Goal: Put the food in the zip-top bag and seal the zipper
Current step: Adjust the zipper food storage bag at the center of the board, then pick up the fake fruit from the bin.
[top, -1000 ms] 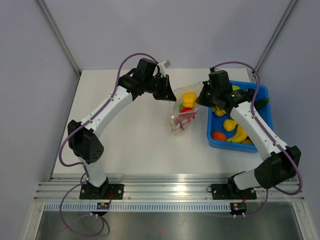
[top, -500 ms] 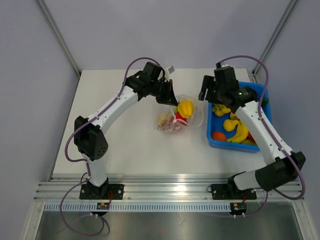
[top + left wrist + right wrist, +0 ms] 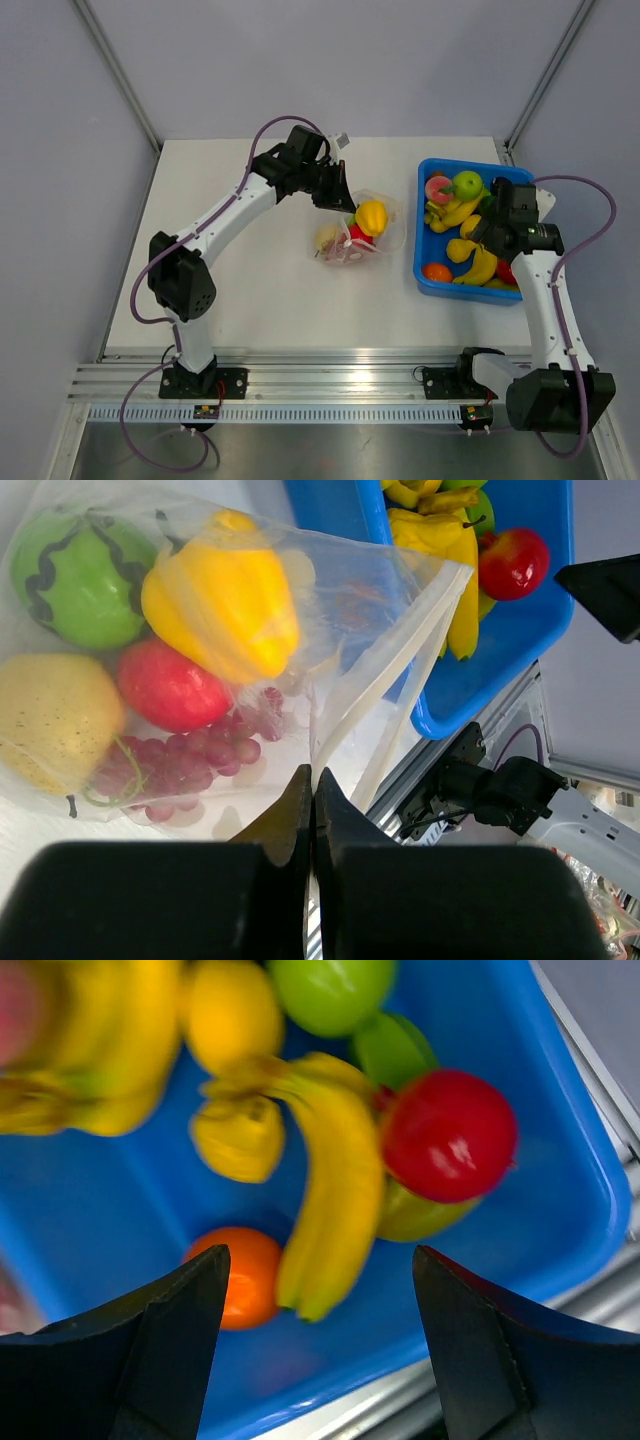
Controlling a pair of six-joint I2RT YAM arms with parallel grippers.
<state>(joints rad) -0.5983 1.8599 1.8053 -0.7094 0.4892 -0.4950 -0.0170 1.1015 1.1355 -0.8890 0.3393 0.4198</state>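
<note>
Left gripper [image 3: 312, 780] pinched shut on the mouth edge of the zip-top bag [image 3: 350, 610], which lies part-filled on the table [image 3: 250, 290] beside the blue bin [image 3: 90, 1240]; right gripper [image 3: 318, 1260] spread, empty, over the bin's food [image 3: 450, 1135], so best to drop squarely across the banana [image 3: 335, 1180], left holding the mouth lifted.

Glossy plastic food [image 3: 220, 595], clear crinkly zip-top bag [image 3: 350, 600].

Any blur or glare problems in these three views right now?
Right wrist: blurred, worst at the left; the banana and red fruit are readable but soft-edged. Left wrist: sharp on the food, with bright glare on the yellow pepper and sheen across the zip-top bag. Top external: sharp and evenly lit, only faint shadows.
</note>
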